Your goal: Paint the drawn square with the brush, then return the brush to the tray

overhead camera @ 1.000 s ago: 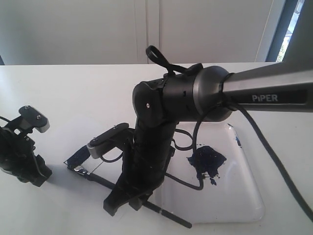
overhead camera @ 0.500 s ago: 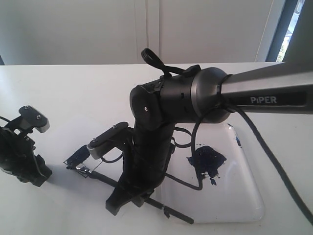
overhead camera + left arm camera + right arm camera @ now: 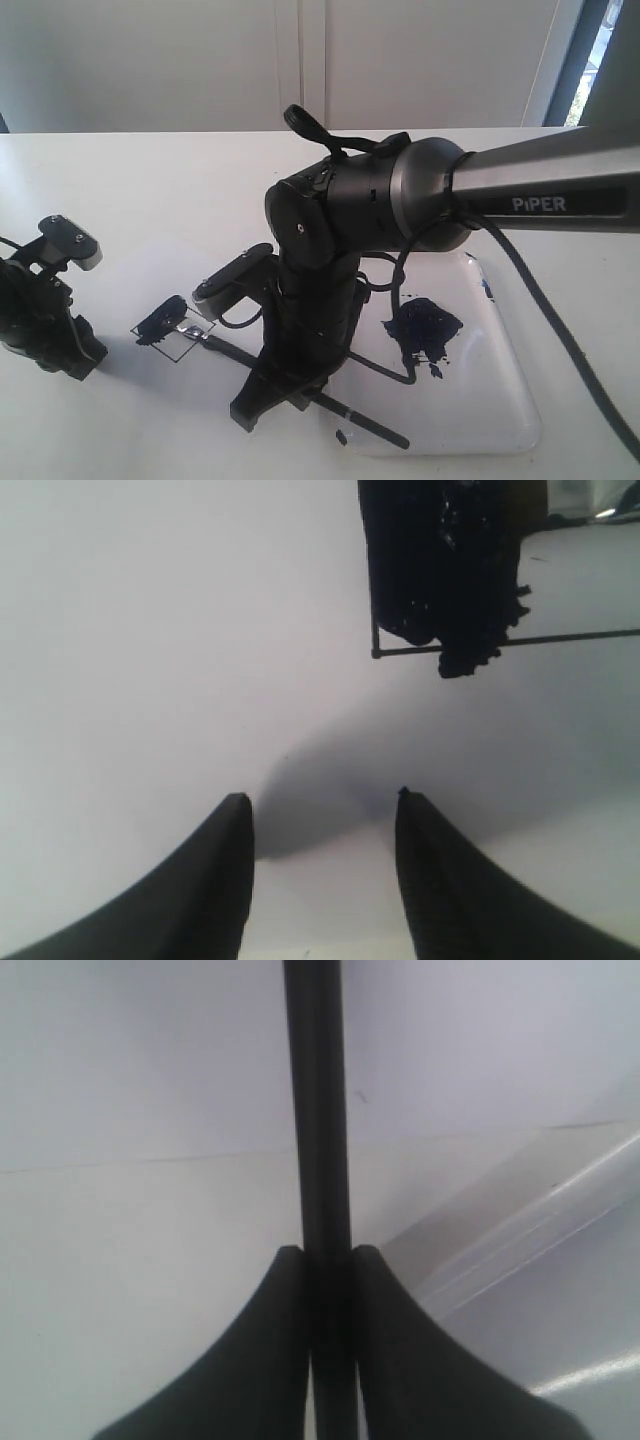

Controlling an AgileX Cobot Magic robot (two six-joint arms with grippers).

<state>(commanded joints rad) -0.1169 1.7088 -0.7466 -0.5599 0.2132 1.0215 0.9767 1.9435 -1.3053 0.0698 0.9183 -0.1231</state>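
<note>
The brush (image 3: 228, 348) lies slanted low over the table, its silver ferrule over the drawn square (image 3: 165, 330). The square's left part is blotchy dark blue and its right part is only outlined. My right gripper (image 3: 272, 402) is shut on the black handle, which passes straight between the jaws of the right gripper (image 3: 318, 1255) as the brush (image 3: 318, 1110) in the right wrist view. The handle's end reaches over the white tray (image 3: 495, 400). My left gripper (image 3: 68, 358) rests at the far left, apart from the square. In its own view the left gripper (image 3: 320, 805) is open and holds nothing.
A dark blue paint blob (image 3: 422, 326) with splatter sits in the tray's far part. The tray's rim (image 3: 520, 1245) shows beside the handle. The drawn square appears ahead of the left gripper. Black cables hang off the right arm.
The right gripper has drawn the brush to the right across the square, uncovering a dark blue patch on its left part. The handle's end now lies further over the tray. The left arm is still.
</note>
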